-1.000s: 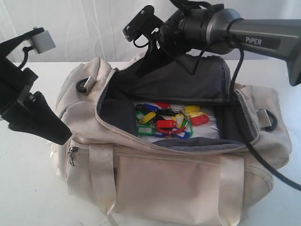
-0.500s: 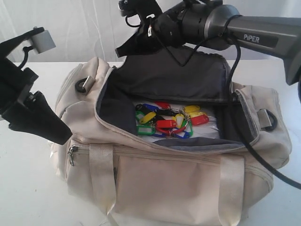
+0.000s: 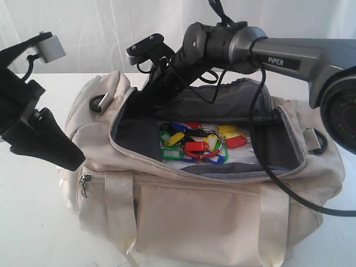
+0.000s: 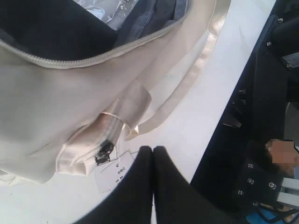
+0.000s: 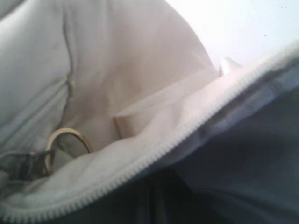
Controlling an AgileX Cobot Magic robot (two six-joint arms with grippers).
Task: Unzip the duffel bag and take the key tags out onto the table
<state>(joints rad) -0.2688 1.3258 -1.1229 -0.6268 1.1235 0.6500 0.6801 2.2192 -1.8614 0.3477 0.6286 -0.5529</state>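
Near the right jaws, key tags (image 3: 194, 146)

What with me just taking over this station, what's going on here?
A two-arm robot is working at a bag on the table. The bag is already unzipped and gaping, and the tags lie inside on its floor, not yet taken out. The right end effector reaches across to the opening's far left rim; whether it grips is unclear. The left end effector hangs shut and empty beside the bag's left end.
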